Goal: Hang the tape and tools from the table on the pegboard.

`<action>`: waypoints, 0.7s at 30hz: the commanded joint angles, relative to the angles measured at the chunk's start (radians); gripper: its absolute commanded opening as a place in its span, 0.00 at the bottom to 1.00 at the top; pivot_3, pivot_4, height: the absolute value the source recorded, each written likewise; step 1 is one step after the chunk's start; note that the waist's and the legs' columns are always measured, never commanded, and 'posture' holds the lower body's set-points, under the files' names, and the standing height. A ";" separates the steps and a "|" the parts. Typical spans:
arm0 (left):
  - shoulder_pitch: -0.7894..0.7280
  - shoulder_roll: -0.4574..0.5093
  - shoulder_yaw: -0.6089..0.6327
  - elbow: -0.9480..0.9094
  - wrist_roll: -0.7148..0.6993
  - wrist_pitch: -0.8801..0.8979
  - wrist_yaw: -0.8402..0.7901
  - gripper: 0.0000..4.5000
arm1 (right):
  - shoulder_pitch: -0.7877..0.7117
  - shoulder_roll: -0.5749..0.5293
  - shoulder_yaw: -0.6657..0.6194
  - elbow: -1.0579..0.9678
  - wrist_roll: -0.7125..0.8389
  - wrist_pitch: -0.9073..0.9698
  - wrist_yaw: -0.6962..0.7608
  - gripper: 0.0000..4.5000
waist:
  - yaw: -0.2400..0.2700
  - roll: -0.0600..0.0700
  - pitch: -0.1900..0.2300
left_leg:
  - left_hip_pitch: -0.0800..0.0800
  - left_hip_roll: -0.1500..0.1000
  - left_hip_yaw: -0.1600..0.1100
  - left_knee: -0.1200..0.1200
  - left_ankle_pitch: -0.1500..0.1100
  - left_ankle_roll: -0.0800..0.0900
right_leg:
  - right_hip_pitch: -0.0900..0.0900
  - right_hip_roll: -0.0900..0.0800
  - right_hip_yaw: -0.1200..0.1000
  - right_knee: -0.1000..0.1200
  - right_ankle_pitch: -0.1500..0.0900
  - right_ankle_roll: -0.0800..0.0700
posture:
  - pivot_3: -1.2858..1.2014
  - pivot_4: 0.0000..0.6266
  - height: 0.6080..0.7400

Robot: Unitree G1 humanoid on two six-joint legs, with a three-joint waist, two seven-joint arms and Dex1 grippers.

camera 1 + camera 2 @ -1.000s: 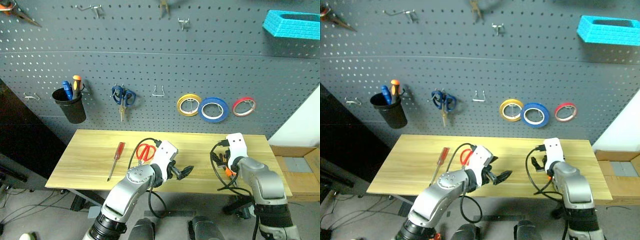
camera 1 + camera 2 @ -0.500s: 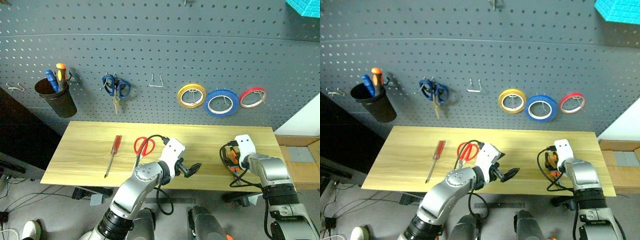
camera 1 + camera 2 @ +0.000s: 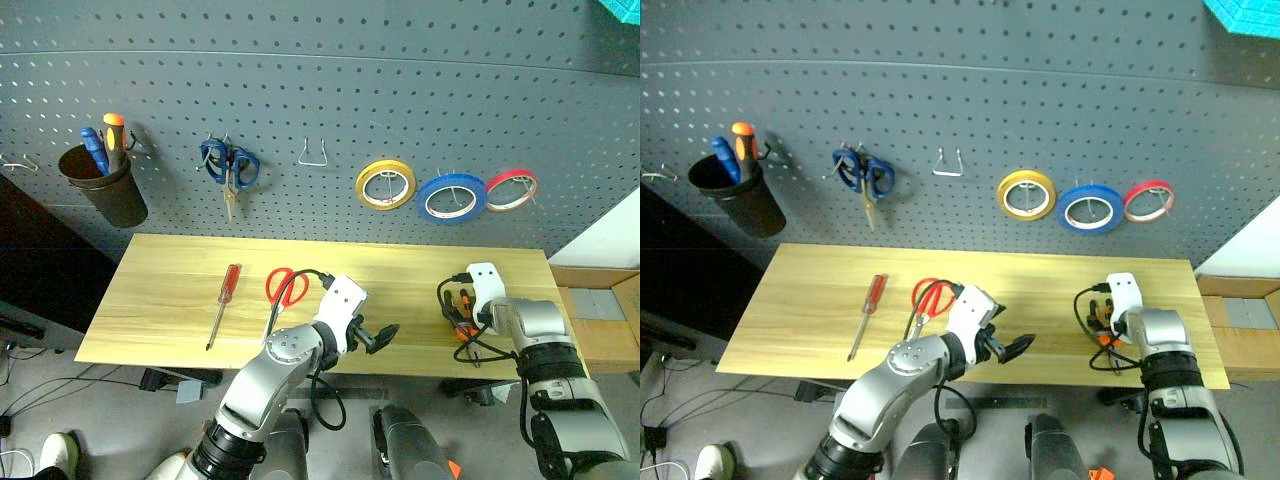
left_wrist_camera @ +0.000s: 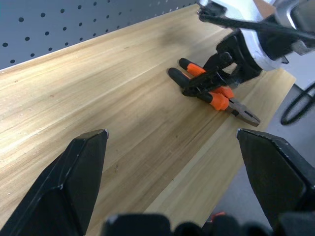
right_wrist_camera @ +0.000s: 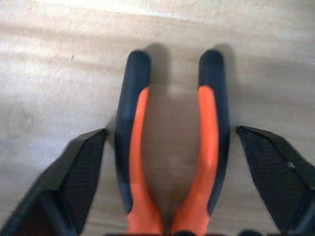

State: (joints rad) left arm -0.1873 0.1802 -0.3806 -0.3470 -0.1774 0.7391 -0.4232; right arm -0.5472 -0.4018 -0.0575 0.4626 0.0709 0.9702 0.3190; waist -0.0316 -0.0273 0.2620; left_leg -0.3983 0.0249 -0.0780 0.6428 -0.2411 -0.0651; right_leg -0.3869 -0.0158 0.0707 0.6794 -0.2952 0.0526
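Grey pegboard [image 3: 320,90] fills the background, a pale wooden table [image 3: 180,300] beneath it, and the action is at the right end: the right end effector [image 5: 167,152] has dropped down over the pliers [image 4: 211,88] since a second ago, when it hung higher and short of them. Its fingers [image 5: 74,172] now straddle the two orange-and-black handles, one either side, spread but apparently starting to draw in; not yet pinching, as a gap shows on both sides. My read is that the pliers' pick-up is about to happen. The left end effector [image 3: 375,338] hangs over the table's middle, near its front edge, spread wide and empty, as it was before. Further out, the red-handled scissors [image 3: 287,285] and the red screwdriver [image 3: 224,305] lie on the table's left half, waiting. The blue tape [image 3: 452,198] already hangs on the pegboard between the yellow roll [image 3: 385,184] and red roll [image 3: 511,190]. Blue-handled scissors [image 3: 228,168] and a black cup [image 3: 103,190] of screwdrivers hang further left.
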 commanded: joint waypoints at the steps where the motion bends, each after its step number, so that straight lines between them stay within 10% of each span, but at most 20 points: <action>1: -0.004 -0.007 0.005 -0.035 -0.012 -0.004 -0.001 1.00 | -0.007 -0.006 -0.008 0.062 -0.002 -0.015 -0.005 0.64 | 0.000 0.000 0.000 | 0.000 0.000 0.000 0.000 0.000 0.000 | 0.000 0.000 0.000 0.000 0.000 0.000 | 0.55 0.46 1.00; 8: -0.026 -0.013 0.012 -0.002 -0.007 -0.035 -0.007 1.00 | 0.038 -0.002 0.012 -0.044 -0.007 -0.033 -0.004 0.61 | 0.001 0.000 0.000 | 0.000 0.000 0.000 0.000 0.000 0.000 | 0.000 0.000 0.000 0.000 0.000 0.000 | 0.55 0.37 1.00; 21: 0.179 0.023 0.157 -0.214 -0.003 -0.136 0.084 1.00 | 0.307 0.095 0.219 -0.932 0.074 -0.121 0.078 0.61 | 0.005 0.009 -0.016 | -0.003 0.000 -0.001 -0.003 -0.001 -0.008 | -0.005 -0.002 -0.002 -0.001 -0.002 0.002 | 0.56 0.21 1.00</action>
State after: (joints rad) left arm -0.0173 0.2027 -0.2320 -0.4836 -0.1709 0.6335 -0.3446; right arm -0.2067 -0.3324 0.1648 -0.3844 0.1271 0.8863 0.4213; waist -0.0264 -0.0181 0.2464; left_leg -0.4015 0.0246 -0.0792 0.6397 -0.2416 -0.0750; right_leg -0.3912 -0.0184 0.0689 0.6784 -0.2972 0.0545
